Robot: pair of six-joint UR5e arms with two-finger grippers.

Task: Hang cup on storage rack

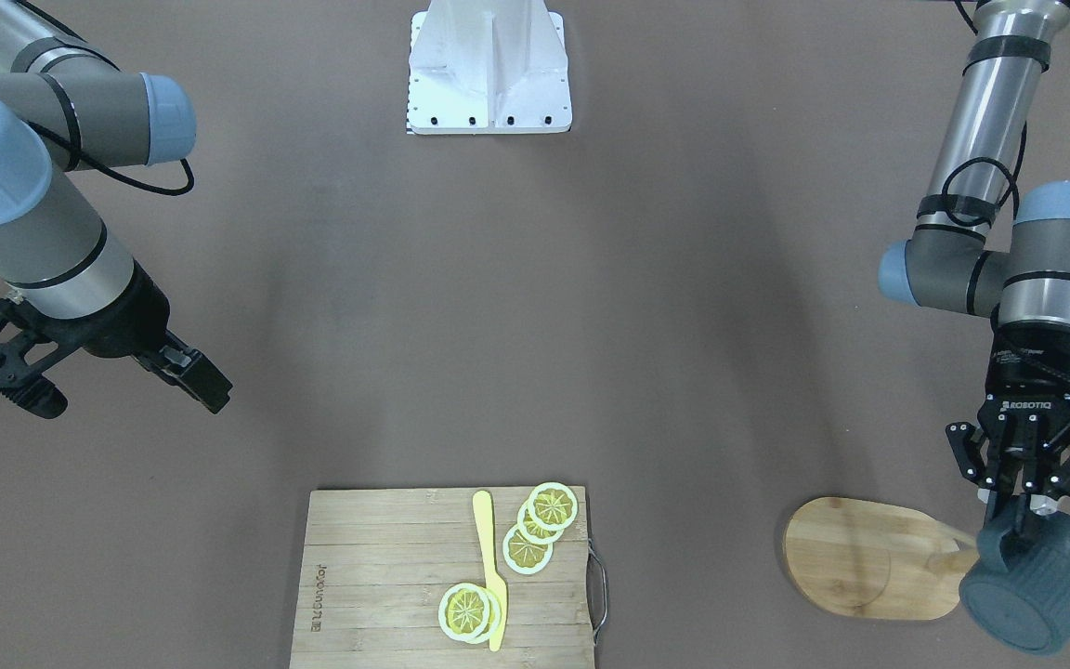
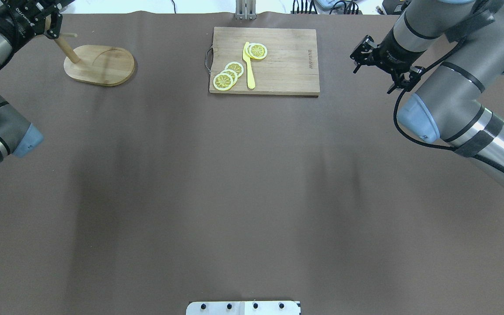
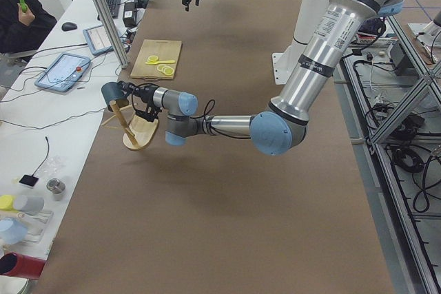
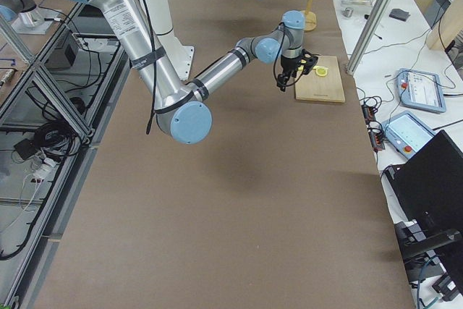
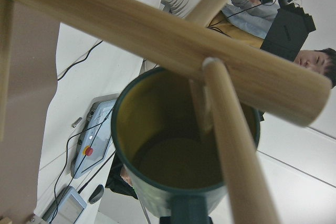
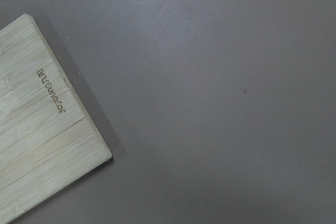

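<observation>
The dark teal-grey cup (image 1: 1041, 581) hangs tilted in my left gripper (image 1: 1021, 509), which is shut on its handle side, right beside the storage rack's pole. The rack's oval bamboo base (image 1: 869, 557) lies on the table; it also shows in the overhead view (image 2: 99, 65). In the left wrist view the cup's yellow inside (image 5: 178, 156) faces the camera, the pole (image 5: 157, 35) crosses above it, and a peg (image 5: 236, 156) crosses its mouth. My right gripper (image 1: 122, 390) is open and empty, hovering far off on the other side.
A rectangular bamboo cutting board (image 1: 377, 576) with lemon slices (image 1: 540, 525) and a yellow knife (image 1: 490, 567) lies at the table's operator edge; its corner shows in the right wrist view (image 6: 42, 129). The white robot base (image 1: 489, 65) stands at the opposite edge.
</observation>
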